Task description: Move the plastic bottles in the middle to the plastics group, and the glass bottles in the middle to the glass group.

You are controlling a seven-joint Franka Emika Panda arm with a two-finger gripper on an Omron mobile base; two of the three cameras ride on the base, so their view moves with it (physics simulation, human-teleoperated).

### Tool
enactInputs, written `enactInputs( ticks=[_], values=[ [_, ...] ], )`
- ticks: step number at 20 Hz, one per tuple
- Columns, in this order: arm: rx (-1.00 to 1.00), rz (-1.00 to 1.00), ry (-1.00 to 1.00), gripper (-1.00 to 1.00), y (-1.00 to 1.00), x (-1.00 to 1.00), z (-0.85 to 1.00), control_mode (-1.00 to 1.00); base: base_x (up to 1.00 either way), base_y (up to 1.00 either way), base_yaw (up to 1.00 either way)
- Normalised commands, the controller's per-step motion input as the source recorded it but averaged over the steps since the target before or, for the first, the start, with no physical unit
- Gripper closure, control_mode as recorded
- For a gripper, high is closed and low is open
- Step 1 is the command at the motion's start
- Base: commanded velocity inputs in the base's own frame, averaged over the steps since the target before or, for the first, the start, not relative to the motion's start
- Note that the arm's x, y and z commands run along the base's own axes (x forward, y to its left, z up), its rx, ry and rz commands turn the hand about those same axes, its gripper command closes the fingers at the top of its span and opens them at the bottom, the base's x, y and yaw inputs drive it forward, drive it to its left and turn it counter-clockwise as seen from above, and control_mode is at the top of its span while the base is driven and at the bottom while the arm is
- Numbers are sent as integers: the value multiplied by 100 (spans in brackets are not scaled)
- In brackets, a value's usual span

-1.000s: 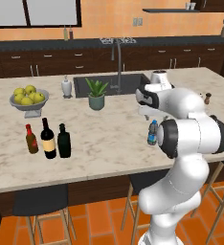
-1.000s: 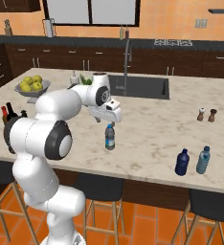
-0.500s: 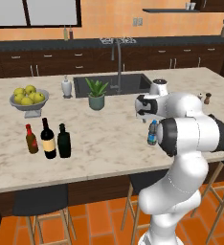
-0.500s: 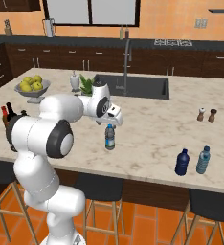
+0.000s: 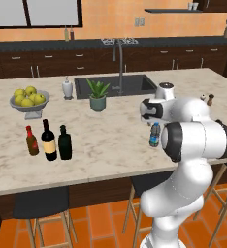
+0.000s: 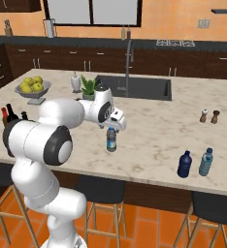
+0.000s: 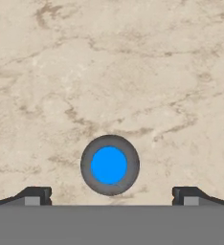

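A small clear plastic bottle (image 5: pixel 154 135) (image 6: pixel 111 140) with a blue cap (image 7: pixel 109 165) stands upright mid-counter. My gripper (image 5: pixel 154 121) (image 6: pixel 113 128) (image 7: pixel 112 196) hangs open straight above it, one fingertip (image 7: pixel 35 195) on each side of the cap and not touching it. Near the front right edge a dark blue bottle (image 6: pixel 184 164) stands beside another clear plastic bottle (image 6: pixel 206 162). At the left, a red-capped sauce bottle (image 5: pixel 32 141), a tan-labelled wine bottle (image 5: pixel 49 141) and a dark green-black glass bottle (image 5: pixel 64 143) stand in a row.
A fruit bowl (image 5: pixel 29 100), a soap dispenser (image 5: pixel 67 88) and a potted plant (image 5: pixel 98 95) stand at the back left, by the sink (image 5: pixel 116 85). Salt and pepper shakers (image 6: pixel 209 116) are at the right. Stools (image 6: pixel 98 191) stand under the counter's front edge.
My hand has come down toward the blue-capped bottle in the middle, jaws still wide. None of the bottles has moved.
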Motion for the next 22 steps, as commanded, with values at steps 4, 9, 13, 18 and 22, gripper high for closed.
enactInputs(
  ticks=[4,9,13,18,22],
  values=[
    [0,0,0,-100,-18,4,-4,-100,0,0,0],
    [0,0,0,-100,1,3,-5,-100,0,0,0],
    [0,0,0,-100,5,6,-1,-100,0,0,0],
    [0,1,0,-100,0,30,-10,-100,0,0,0],
    [0,2,0,-100,0,15,-4,-100,0,0,0]
  ],
)
